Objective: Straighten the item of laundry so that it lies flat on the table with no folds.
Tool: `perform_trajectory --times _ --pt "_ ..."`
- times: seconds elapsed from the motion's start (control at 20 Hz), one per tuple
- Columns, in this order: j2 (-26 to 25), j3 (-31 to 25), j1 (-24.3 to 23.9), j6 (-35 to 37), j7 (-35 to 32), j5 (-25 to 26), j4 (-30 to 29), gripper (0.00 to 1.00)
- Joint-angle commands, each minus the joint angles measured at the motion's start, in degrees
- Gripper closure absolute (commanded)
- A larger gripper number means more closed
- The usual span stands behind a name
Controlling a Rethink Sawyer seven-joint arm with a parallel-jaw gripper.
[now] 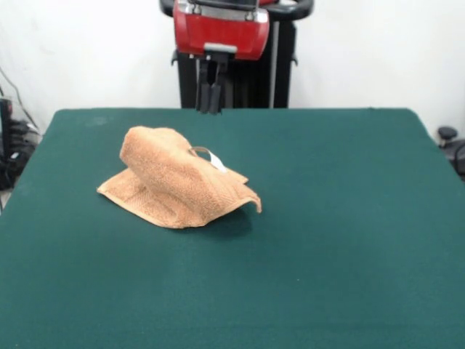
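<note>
I see the towel (176,186) bunched on the table (327,240), left of the middle and nearer the far edge than the near one. It is not flat: one part is rolled up into a rounded hump toward the far left, and a lower layer spreads out beneath it. The corner pointing to the right edge curls up off the felt. A white label (215,161) pokes out on the hump's far side. My tool (210,97) hangs above the far edge, well apart from the towel, with nothing in it. Its two dark fingers (204,96) sit close together; whether they are fully closed, I cannot tell.
</note>
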State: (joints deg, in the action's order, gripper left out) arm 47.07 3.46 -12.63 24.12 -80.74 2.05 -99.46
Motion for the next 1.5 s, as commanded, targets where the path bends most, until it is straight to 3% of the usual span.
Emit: perform_trajectory --times 0.05,0.35,1.1,1.5 --pt "-10.8 -1.1 2.8 4.5 -10.8 -0.7 8.9 1.0" --pt "-14.9 -2.0 2.0 0.0 -11.1 -0.8 8.5 1.0" --pt "-18.8 -2.5 2.7 -10.2 -12.7 0.6 1.4 1.0" --pt "-24.5 -2.5 4.7 -15.1 -14.7 -1.6 3.3 1.0"
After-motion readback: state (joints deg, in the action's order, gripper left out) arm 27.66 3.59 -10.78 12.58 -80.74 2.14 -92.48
